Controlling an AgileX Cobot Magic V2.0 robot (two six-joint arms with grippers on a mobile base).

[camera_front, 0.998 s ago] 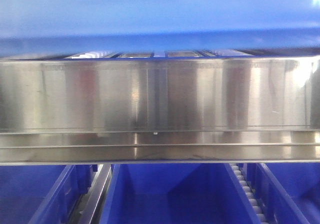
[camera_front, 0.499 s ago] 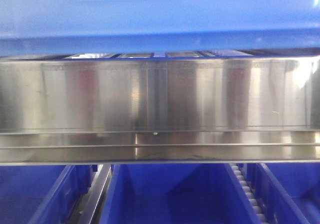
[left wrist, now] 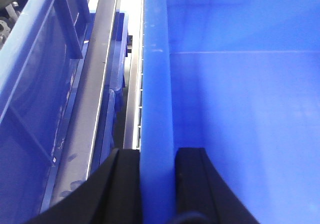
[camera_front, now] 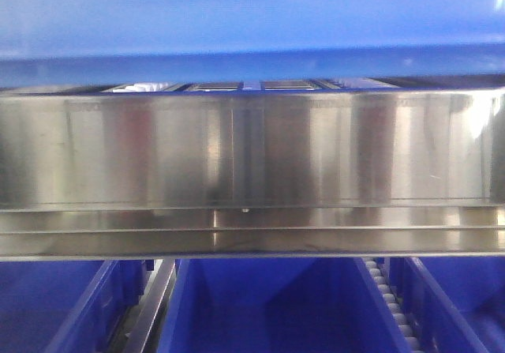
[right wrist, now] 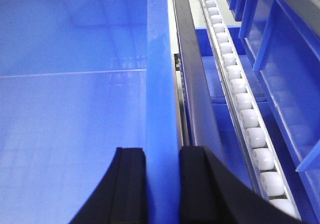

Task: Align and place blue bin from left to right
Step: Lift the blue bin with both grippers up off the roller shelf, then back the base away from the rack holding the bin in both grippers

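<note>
The blue bin (camera_front: 252,21) fills the top of the front view as a light-blue wall sitting just above the steel shelf beam. My left gripper (left wrist: 157,156) is shut on the blue bin's left wall (left wrist: 156,83), one black finger outside and one inside. On the opposite side, my right gripper (right wrist: 162,154) is shut on the right wall (right wrist: 161,73) in the same way. Both wrist views show the bin's smooth inside (right wrist: 75,108) with nothing in it.
A steel shelf beam (camera_front: 252,155) spans the front view, with darker blue bins (camera_front: 268,306) and a roller track (camera_front: 390,306) below it. Left of the bin run a steel rail (left wrist: 95,83) and another blue bin (left wrist: 30,83). To its right lie a rail (right wrist: 192,83), white rollers (right wrist: 240,98) and a ribbed blue bin (right wrist: 290,58).
</note>
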